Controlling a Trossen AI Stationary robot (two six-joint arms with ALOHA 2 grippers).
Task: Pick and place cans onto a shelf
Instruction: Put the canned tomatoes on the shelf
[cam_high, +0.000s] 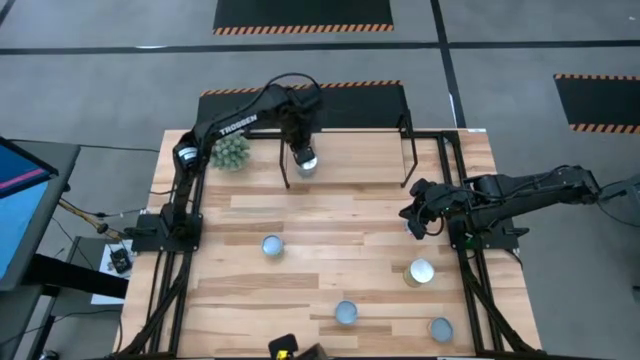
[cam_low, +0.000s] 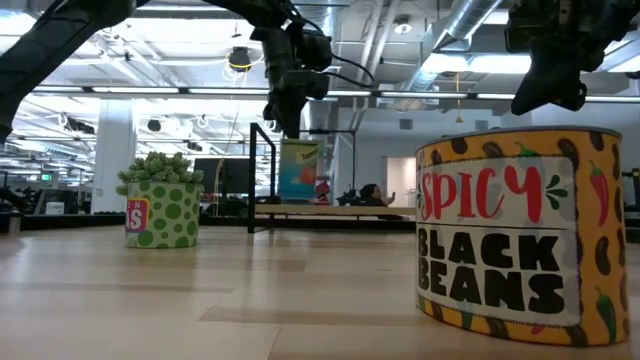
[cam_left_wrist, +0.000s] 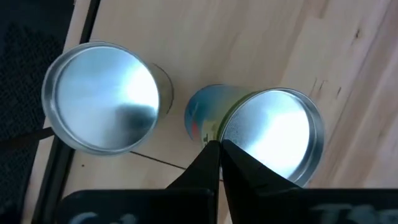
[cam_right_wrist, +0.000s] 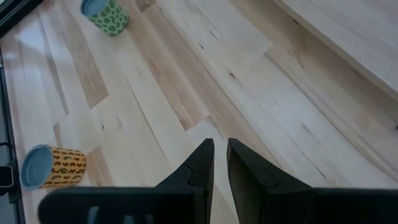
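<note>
- Fingers of your left gripper (cam_high: 303, 153) sit nearly together above a can (cam_left_wrist: 273, 134) on the shelf (cam_high: 350, 150), gripping its rim; another can (cam_left_wrist: 102, 96) stands just beside it.
- Your right gripper (cam_high: 412, 215) hovers over the table (cam_high: 330, 270), almost closed, empty.

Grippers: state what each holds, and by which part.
The left gripper holds a can by its rim, beside another can; the right gripper is empty, slightly open over the table.

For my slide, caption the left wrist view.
Left gripper, closed on the rim of one silver-topped can, with another standing beside it on wood.
</note>
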